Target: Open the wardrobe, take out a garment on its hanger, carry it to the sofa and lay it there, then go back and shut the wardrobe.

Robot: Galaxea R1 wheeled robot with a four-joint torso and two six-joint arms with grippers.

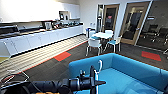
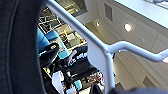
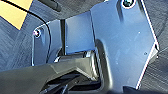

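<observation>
My left arm reaches in from the left in the head view, and its gripper (image 1: pixel 96 82) is shut on the thin white hanger (image 1: pixel 99 67), whose hook stands up above it. The gripper hovers at the near front edge of the bright blue sofa (image 1: pixel 132 72). The left wrist view shows the hanger (image 2: pixel 100 53) close up, its white bars crossing the picture, with the black garment (image 2: pixel 17 50) hanging along one side. The right wrist view shows my own dark plate over grey carpet.
A round white table (image 1: pixel 103 35) with white, teal-seated chairs (image 1: pixel 94 43) stands beyond the sofa. A long white kitchen counter (image 1: pixel 42 37) runs along the left wall. Wooden glazed doors (image 1: pixel 110 17) are at the back. Red carpet patches (image 1: pixel 62 56) mark the dark floor.
</observation>
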